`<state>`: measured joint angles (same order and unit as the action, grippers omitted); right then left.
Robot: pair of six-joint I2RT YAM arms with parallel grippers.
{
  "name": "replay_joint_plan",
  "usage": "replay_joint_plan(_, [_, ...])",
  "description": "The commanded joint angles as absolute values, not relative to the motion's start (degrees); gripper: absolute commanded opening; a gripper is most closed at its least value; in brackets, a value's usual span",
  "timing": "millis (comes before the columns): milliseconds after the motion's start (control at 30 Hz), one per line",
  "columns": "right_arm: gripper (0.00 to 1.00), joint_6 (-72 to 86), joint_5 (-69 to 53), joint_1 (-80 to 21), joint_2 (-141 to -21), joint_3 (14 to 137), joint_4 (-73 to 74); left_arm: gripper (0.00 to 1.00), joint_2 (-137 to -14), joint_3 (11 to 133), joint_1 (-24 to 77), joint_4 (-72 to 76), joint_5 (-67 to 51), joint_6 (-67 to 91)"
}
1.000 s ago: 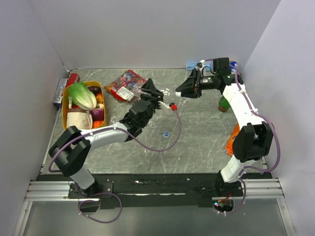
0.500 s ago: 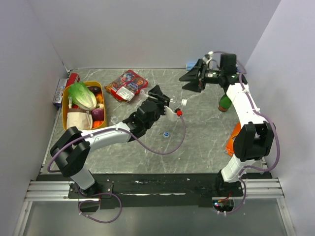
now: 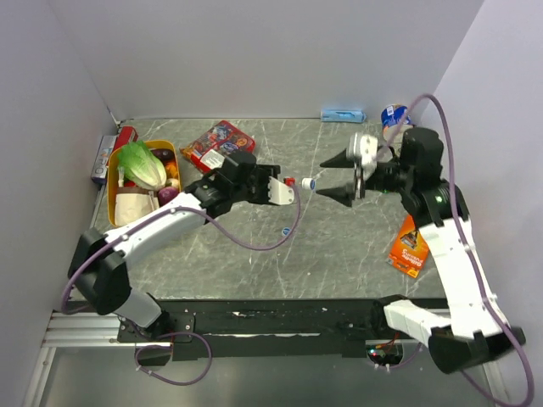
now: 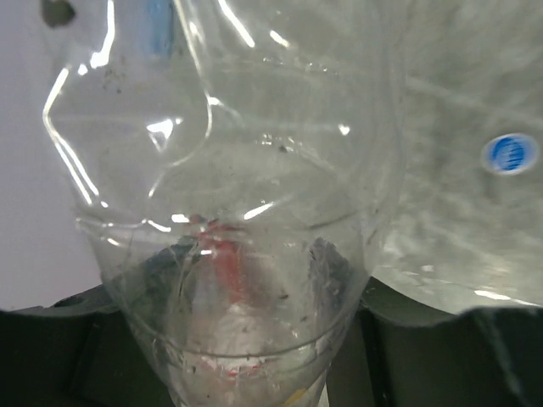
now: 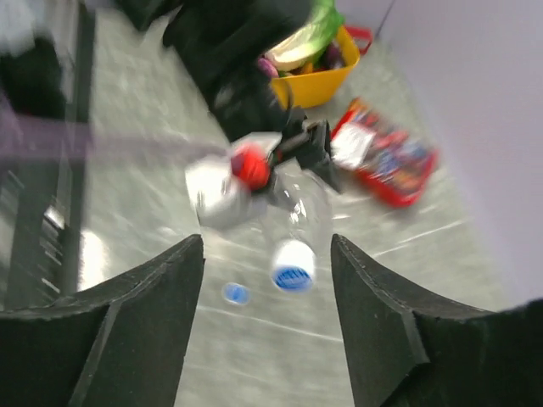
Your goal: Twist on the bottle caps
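Two worries: my left fingers [image 3: 287, 186] clamp the clear bottle [image 4: 229, 212], its blue cap [image 5: 293, 264] facing my wide-open, empty right fingers [image 3: 319, 178]; closing off-centre could knock that cap loose or twist the bottle.

L arm: reached from near-left corner diag. to mid-counter, wrist pointing right.
L gripper [image 3: 288, 183]: fingers clamped on bottle [image 4: 237, 212], held roughly horiz. above counter.
R arm: ran up along right edge, wrist turned left.
R gripper [image 3: 338, 179]: jaws spread wide, tips facing L gripper, near but not touching.
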<state>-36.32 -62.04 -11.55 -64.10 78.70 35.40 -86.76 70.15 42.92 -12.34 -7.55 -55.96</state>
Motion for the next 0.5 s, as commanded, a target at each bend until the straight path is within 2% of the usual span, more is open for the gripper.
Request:
replay_joint_plan(0, [0.65, -61.52, -57.04, -13.44, -65.21, 77.34, 46.23, 0.01, -82.71, 72.07, 42.54, -18.62, -22.05, -50.02])
replay_joint_plan(133, [0.62, -59.06, -56.43, -14.32, -65.48, 77.08, 44.38, 0.01, -82.18, 72.51, 42.45, -17.84, -24.25, -47.99])
replay_joint_plan(233, [0.55, -58.62, -56.6, -14.94, -66.35, 77.43, 44.56, 0.01, -82.09, 73.12, 42.45, -17.58, -24.7, -47.03])
replay_joint_plan(467, [0.55, -59.5, -56.42, -16.96, -65.48, 76.03, 43.59, 0.01, -82.18, 74.09, 42.45, -17.67, -25.22, -45.17])
